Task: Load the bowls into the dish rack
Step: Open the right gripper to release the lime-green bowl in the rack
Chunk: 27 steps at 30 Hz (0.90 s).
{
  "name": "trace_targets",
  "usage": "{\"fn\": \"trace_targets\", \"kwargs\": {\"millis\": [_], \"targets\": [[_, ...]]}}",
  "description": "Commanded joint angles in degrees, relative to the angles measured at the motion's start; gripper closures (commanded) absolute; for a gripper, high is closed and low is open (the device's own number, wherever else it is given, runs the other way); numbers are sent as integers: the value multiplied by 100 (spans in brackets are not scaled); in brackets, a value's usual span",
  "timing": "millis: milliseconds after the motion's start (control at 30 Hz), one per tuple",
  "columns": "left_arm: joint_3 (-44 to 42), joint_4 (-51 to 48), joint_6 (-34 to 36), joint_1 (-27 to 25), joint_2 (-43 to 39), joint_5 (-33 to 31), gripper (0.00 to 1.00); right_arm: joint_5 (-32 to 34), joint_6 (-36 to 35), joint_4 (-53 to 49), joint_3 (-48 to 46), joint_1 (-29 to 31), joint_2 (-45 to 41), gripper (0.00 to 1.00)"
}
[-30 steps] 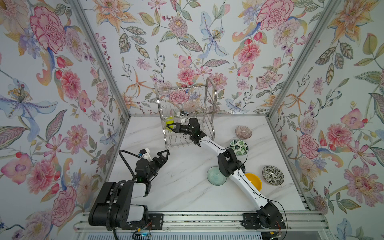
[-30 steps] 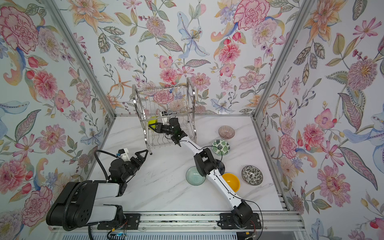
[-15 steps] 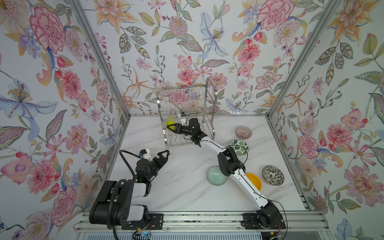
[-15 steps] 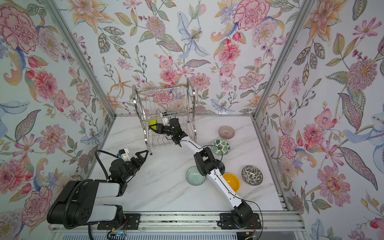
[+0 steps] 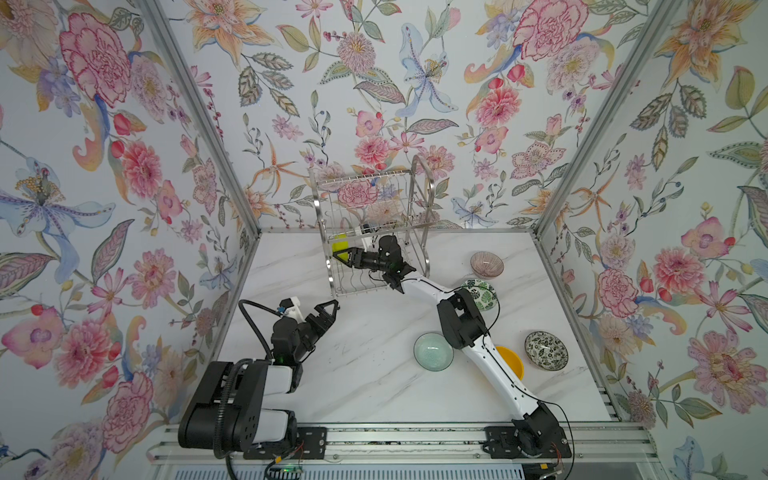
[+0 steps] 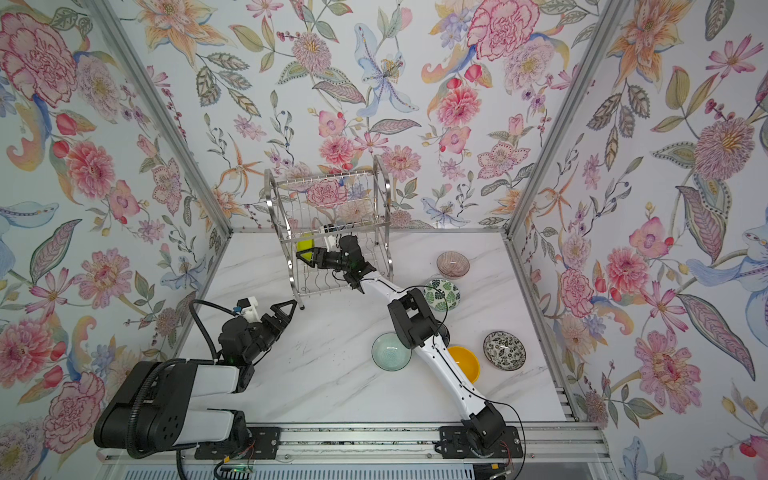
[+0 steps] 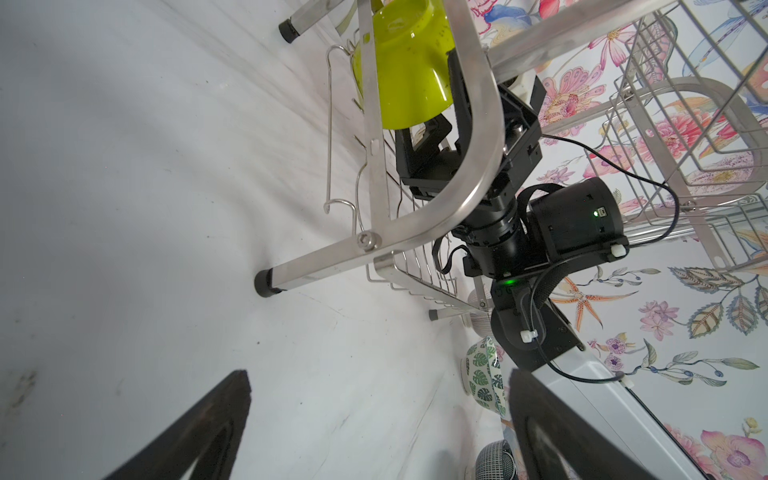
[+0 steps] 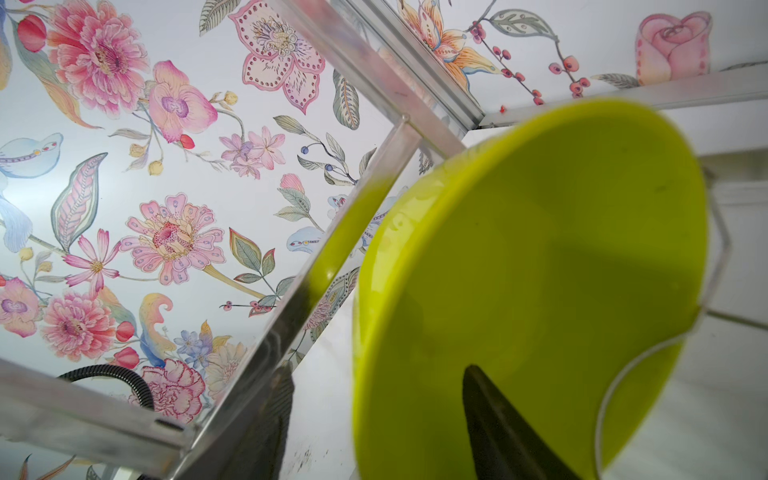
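One lime-green bowl (image 5: pixel 340 245) stands in the silver wire rack (image 5: pixel 361 176), the right jaws parted astride its rim. On the bench (image 5: pixel 374 395) right side sit six bowls (image 5: pixel 433 351); the left jaws gape.

Tabletop (image 5: pixel 374 390): white marble look, grey veins, shown in both top views. Faint dark smudges (image 7: pixel 20 386) noted on it in left wrist view.
Floral wallpaper (image 5: pixel 415 83) found on back wall and both side walls: pink, orange and blue blooms, green leaves, pale ground.
Aluminium corner posts set where walls meet: left post (image 5: pixel 201 120), right post (image 5: pixel 597 120).
Aluminium strip (image 5: pixel 478 230) laid along foot of back wall.
Slotted aluminium rail (image 5: pixel 395 436) fixed across front edge of tabletop.
Ribbed grille (image 5: pixel 353 473) seen just below rail.
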Motion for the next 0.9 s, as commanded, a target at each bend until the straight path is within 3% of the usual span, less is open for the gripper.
{"fn": "trace_targets", "kwargs": {"millis": [0, 267, 600, 867], "targets": [[-44, 56, 155, -50, -98, -36, 1, 127, -207, 336, -377, 27, -476, 31], [-51, 62, 155, -48, -100, -42, 1, 558, -550, 561, -1250, 4, -1015, 26], [-66, 78, 155, -47, -112, -58, 1, 750, -797, 593, -1549, -5, -1176, 27], [-87, 92, 166, -49, -137, -94, 1, 1135, -836, 1570, -2777, -13, -1757, 24]]}}
